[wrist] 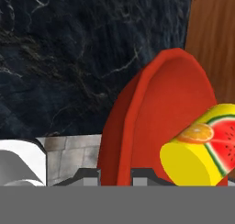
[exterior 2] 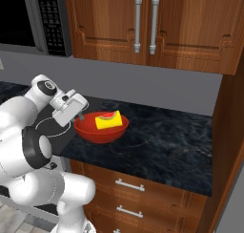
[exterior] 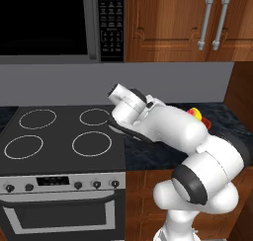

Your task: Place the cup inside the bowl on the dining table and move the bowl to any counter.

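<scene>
The wide red bowl (exterior 2: 101, 130) is at the left end of the black stone counter (exterior 2: 162, 146), beside the stove; I cannot tell whether it rests on the stone or hangs just above it. The yellow cup (exterior 2: 108, 120) lies on its side inside the bowl, showing fruit pictures. My gripper (exterior 2: 81, 117) is shut on the bowl's left rim. In the hand view the rim of the bowl (wrist: 151, 103) runs up between the fingertips of the gripper (wrist: 114, 176), with the cup (wrist: 202, 149) at the right. From the left base, my arm hides all but a bit of the cup (exterior: 194, 112) and the bowl (exterior: 207, 122). The dining table is out of view.
A black four-ring stove (exterior: 59, 136) with an oven below lies left of the counter (exterior: 148, 153). A microwave (exterior: 59, 22) and wooden wall cabinets (exterior 2: 152, 22) hang above. Drawers (exterior 2: 128, 186) sit under the counter, and a wooden panel (exterior 2: 233, 132) closes its right end.
</scene>
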Robot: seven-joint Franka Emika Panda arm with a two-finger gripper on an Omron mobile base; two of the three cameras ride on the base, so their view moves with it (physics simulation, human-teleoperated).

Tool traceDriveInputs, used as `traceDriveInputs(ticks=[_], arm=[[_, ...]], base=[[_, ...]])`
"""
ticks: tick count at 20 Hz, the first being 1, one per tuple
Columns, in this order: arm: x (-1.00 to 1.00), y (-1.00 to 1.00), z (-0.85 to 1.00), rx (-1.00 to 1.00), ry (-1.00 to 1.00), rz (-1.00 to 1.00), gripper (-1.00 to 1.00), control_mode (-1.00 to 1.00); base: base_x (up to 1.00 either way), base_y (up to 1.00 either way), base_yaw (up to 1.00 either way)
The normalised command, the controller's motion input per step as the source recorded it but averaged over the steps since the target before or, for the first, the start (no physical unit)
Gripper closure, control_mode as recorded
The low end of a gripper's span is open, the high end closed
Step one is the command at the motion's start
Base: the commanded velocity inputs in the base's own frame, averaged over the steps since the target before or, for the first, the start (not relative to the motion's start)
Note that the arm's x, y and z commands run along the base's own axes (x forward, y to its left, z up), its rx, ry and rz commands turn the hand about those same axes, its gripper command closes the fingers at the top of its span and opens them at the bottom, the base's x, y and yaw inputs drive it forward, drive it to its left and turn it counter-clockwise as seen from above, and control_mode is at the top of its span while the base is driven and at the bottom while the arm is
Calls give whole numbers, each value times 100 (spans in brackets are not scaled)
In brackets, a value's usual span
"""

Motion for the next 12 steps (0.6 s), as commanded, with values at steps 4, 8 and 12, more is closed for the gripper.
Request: traceDriveInputs(ticks=[4,8,12], arm=[[3,0,-5,-10,5,-1,100,-100],[5,0,-6,-7,-3,0,100,-100],[8,0,-15,-2,-9,0,100,-100]], base=[[0,0,0],[0,0,0],[0,0,0]])
